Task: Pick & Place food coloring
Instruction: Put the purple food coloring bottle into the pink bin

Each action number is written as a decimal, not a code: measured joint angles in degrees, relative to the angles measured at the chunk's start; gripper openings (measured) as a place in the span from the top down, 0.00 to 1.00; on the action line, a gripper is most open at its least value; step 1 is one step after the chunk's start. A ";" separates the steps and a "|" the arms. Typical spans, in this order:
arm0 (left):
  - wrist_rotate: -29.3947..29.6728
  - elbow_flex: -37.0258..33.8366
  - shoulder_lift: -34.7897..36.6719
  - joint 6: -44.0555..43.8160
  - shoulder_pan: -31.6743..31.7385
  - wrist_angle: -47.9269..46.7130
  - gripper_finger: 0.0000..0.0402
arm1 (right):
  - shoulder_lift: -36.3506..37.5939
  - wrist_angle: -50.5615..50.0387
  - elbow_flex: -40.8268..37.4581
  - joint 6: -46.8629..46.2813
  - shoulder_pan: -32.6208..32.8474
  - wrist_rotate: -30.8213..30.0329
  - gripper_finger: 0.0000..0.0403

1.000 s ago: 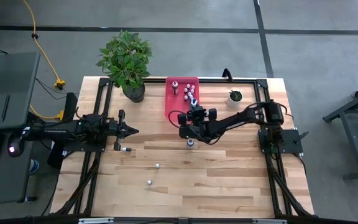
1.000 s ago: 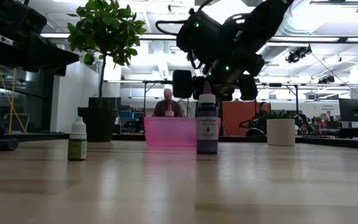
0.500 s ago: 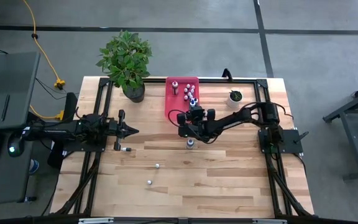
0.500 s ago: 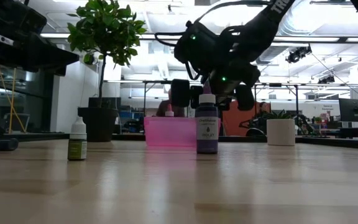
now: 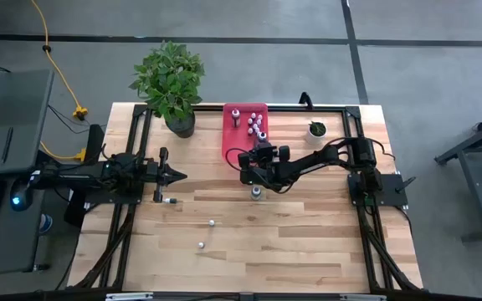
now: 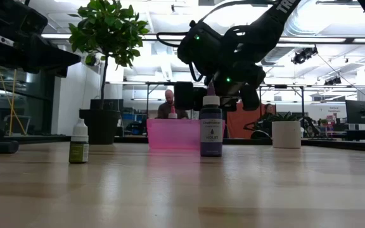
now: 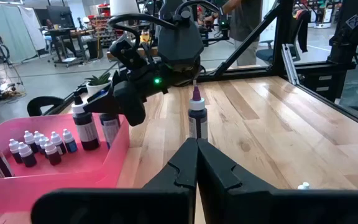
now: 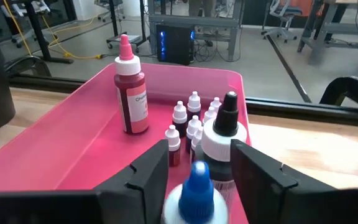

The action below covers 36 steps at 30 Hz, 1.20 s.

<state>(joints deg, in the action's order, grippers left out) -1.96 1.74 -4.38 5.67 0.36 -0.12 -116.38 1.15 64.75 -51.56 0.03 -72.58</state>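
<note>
Over at nine o'clock the left gripper [image 5: 176, 176] waits, jaws pressed together, and nothing there has changed. Near it, toward seven o'clock, three tiny white-capped bottles [image 5: 212, 223] lie scattered on the wood, not yet collected, and a taller violet bottle [image 6: 211, 130] stands upright close to the table's centre. The change is on the right. In the last second the right gripper [image 5: 259, 150] has sunk lower over the near end of the pink tray [image 5: 231, 146] at twelve o'clock. From its wrist a blue-tipped bottle [image 8: 197, 183] sits between its jaws, right beside a black-tipped one [image 8: 227, 121]. I cannot tell whether the jaws still pinch the blue-tipped bottle or have just let go. To me it looks like a drop-off in progress, so one more bottle is about home while four wait outside. The food coloring already in the tray is a huddle of thumb-sized bottles [image 8: 185, 124] with white caps and dark bodies. A bigger red bottle [image 8: 131, 93] with a pink tip stands apart from them.
</note>
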 joint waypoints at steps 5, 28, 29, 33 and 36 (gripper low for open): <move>0.00 0.00 0.00 0.00 0.00 0.00 1.00 | 0.00 0.00 0.00 0.67 0.02 -0.17 0.55; 0.00 0.00 0.00 0.00 0.00 0.00 1.00 | 7.91 -0.22 0.02 18.64 2.15 -4.20 0.49; 0.02 0.00 0.02 0.01 -0.01 0.00 1.00 | 8.86 -0.15 0.02 19.88 2.42 -4.70 0.49; 0.01 0.01 0.01 0.00 -0.01 0.00 1.00 | 13.48 -0.34 0.02 24.12 3.81 -7.87 0.49; 0.02 0.00 0.02 0.00 -0.02 0.00 1.00 | 18.19 -0.40 0.02 27.10 4.63 -7.44 0.49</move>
<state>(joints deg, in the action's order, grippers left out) -1.93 1.74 -4.36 5.67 0.34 -0.12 -98.19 0.75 64.77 -24.46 4.66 -80.02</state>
